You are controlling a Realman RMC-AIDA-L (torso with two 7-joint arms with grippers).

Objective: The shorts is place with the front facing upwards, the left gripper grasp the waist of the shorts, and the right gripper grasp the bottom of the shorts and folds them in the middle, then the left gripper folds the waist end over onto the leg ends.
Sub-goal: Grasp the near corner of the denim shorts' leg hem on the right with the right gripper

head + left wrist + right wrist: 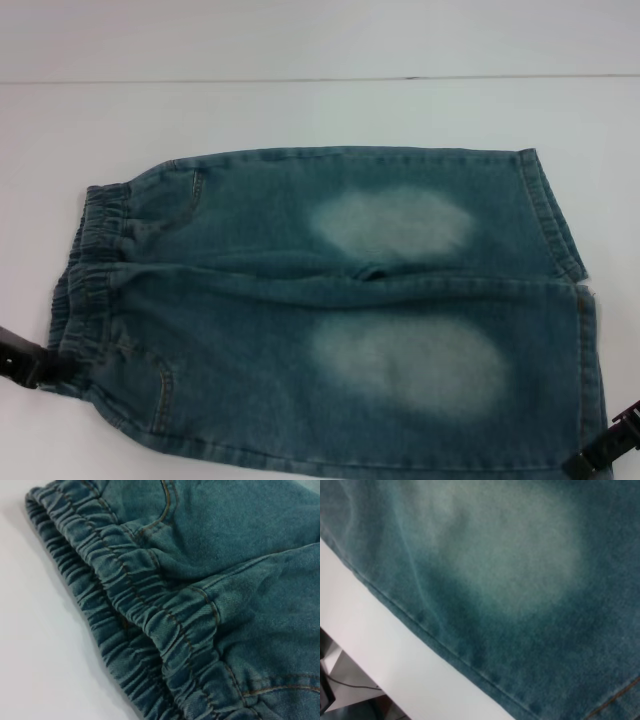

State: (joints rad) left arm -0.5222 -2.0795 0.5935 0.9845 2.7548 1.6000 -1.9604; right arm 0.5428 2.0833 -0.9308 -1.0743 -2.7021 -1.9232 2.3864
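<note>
Blue denim shorts [330, 300] lie flat and front up on the white table, with a faded patch on each leg. The elastic waist [90, 270] is at the left and the leg ends [575, 300] are at the right. My left gripper [30, 362] sits at the near corner of the waist, touching the cloth edge. At the near corner of the leg hem is my right gripper [605, 448], only partly in view. The left wrist view is filled by the gathered waistband [150, 610]. The right wrist view shows a faded leg patch [520, 570] and the side seam.
The white table [300, 110] runs out behind and to the left of the shorts. Its near edge [380, 645] lies just past the side seam of the shorts, with floor and a dark cable below it.
</note>
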